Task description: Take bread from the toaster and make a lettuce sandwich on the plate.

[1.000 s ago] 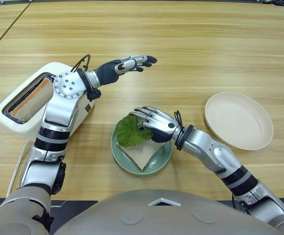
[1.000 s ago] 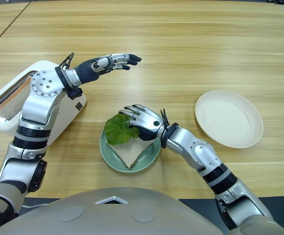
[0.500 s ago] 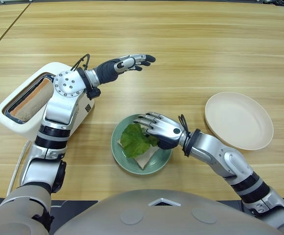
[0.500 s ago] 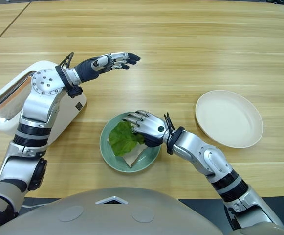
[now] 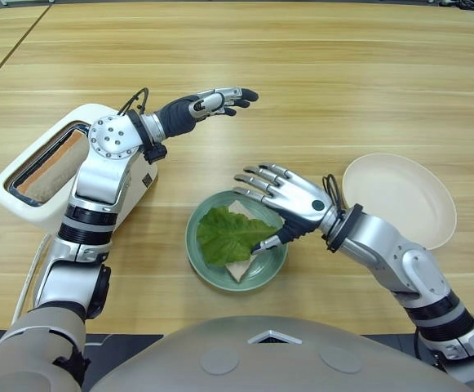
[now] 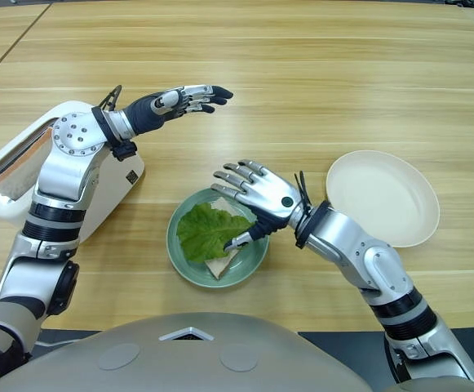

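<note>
A green lettuce leaf [image 5: 228, 233] lies flat on a slice of bread [image 5: 241, 267] on the green plate [image 5: 273, 269] near the table's front edge. My right hand [image 5: 285, 196] hovers open just right of and above the plate, fingers spread, holding nothing. The white toaster [image 5: 33, 167] lies at the left with a brown slice of bread [image 5: 55, 167] in its slot. My left hand [image 5: 212, 103] is held open above the table, beyond the toaster's right end, empty.
A second plate, cream-coloured [image 5: 397, 201], sits to the right of my right forearm. The wooden table [image 5: 302, 65] stretches bare behind both hands.
My right hand let go of the lettuce, which now lies spread on the bread, and the hand opened and lifted back to the right. The left arm stayed put.
</note>
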`<state>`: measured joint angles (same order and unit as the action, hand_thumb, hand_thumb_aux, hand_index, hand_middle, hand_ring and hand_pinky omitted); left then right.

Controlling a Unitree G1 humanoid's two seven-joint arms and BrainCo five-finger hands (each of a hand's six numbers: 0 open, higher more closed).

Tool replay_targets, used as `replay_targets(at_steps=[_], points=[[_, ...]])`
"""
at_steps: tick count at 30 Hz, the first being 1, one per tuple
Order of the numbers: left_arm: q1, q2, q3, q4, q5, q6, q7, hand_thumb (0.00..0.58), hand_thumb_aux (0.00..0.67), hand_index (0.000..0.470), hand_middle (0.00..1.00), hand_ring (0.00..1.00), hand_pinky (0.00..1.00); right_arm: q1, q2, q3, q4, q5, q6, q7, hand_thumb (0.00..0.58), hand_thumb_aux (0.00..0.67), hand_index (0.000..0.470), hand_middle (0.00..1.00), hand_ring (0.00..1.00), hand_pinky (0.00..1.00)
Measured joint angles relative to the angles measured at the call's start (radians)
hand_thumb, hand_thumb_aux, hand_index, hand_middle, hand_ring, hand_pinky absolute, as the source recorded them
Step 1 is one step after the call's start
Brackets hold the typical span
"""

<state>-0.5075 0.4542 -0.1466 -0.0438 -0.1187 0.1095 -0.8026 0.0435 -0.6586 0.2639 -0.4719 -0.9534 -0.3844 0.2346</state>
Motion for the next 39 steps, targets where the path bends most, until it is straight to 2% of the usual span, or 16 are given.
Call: replay_targets(at_steps=[3, 5, 8, 13, 17, 20, 24, 36, 37, 38, 39], points=[[-0.003, 0.013, 0.011, 0.003, 0.007, -0.025, 0.0, 0.0, 0.0, 0.0, 0.0, 0.0, 0.0, 0.023, -0.013, -0.077, -0.015, 0.031, 0.002, -0.014, 0.0, 0.0, 0.0, 0.0, 0.0, 0.0], [-0.008, 0.052, 0.025, 0.003, 0.053, -0.08, 0.017, 0.0, 0.0, 0.0, 0.0, 0.0, 0.0, 0.033, -0.016, -0.132, -0.025, 0.077, 0.001, -0.042, 0.0, 0.0, 0.0, 0.0, 0.0, 0.0], [-0.028, 0.177, 0.087, -0.029, 0.229, -0.221, 0.117, 0.0, 0.0, 0.0, 0.0, 0.0, 0.0, 0.027, 0.015, -0.192, -0.009, 0.16, -0.012, -0.117, 0.0, 0.0, 0.0, 0.0, 0.0, 0.0], [-0.034, 0.378, 0.251, -0.175, 0.35, -0.325, 0.171, 0.0, 0.0, 0.0, 0.0, 0.0, 0.0, 0.005, 0.074, -0.197, 0.071, 0.246, -0.055, -0.188, 0.0, 0.0, 0.0, 0.0, 0.0, 0.0], [0.114, 0.558, 0.342, -0.223, 0.427, -0.386, 0.105, 0.0, 0.0, 0.0, 0.0, 0.0, 0.0, 0.005, 0.083, -0.217, 0.134, 0.247, -0.066, -0.223, 0.0, 0.0, 0.0, 0.0, 0.0, 0.0], [0.24, 0.628, 0.388, -0.222, 0.491, -0.435, 0.091, 0.0, 0.0, 0.0, 0.0, 0.0, 0.0, 0.001, 0.083, -0.219, 0.23, 0.246, -0.079, -0.248, 0.0, 0.0, 0.0, 0.0, 0.0, 0.0], [0.363, 0.681, 0.478, -0.217, 0.504, -0.43, 0.054, 0.0, 0.0, 0.0, 0.0, 0.0, 0.0, -0.002, 0.075, -0.238, 0.316, 0.244, -0.089, -0.29, 0.0, 0.0, 0.0, 0.0, 0.0, 0.0], [0.548, 0.755, 0.506, -0.107, 0.638, -0.365, 0.008, 0.0, 0.0, 0.0, 0.0, 0.0, 0.0, 0.022, 0.014, -0.275, 0.431, 0.22, -0.12, -0.38, 0.0, 0.0, 0.0, 0.0, 0.0, 0.0], [0.551, 0.756, 0.506, -0.102, 0.64, -0.358, 0.008, 0.036, 0.021, 0.015, 0.0, 0.0, 0.0, 0.022, 0.014, -0.275, 0.434, 0.22, -0.12, -0.38, 0.0, 0.0, 0.0, 0.0, 0.0, 0.0], [0.551, 0.756, 0.505, -0.104, 0.64, -0.354, 0.008, 0.216, 0.139, 0.098, 0.0, 0.0, 0.0, 0.022, 0.013, -0.275, 0.439, 0.22, -0.121, -0.38, 0.0, 0.0, 0.0, 0.0, 0.0, 0.0], [0.551, 0.756, 0.505, -0.106, 0.639, -0.35, 0.008, 0.443, 0.344, 0.241, 0.0, 0.0, 0.0, 0.022, 0.012, -0.274, 0.444, 0.222, -0.122, -0.38, 0.0, 0.0, 0.0, 0.0, 0.0, 0.0]])
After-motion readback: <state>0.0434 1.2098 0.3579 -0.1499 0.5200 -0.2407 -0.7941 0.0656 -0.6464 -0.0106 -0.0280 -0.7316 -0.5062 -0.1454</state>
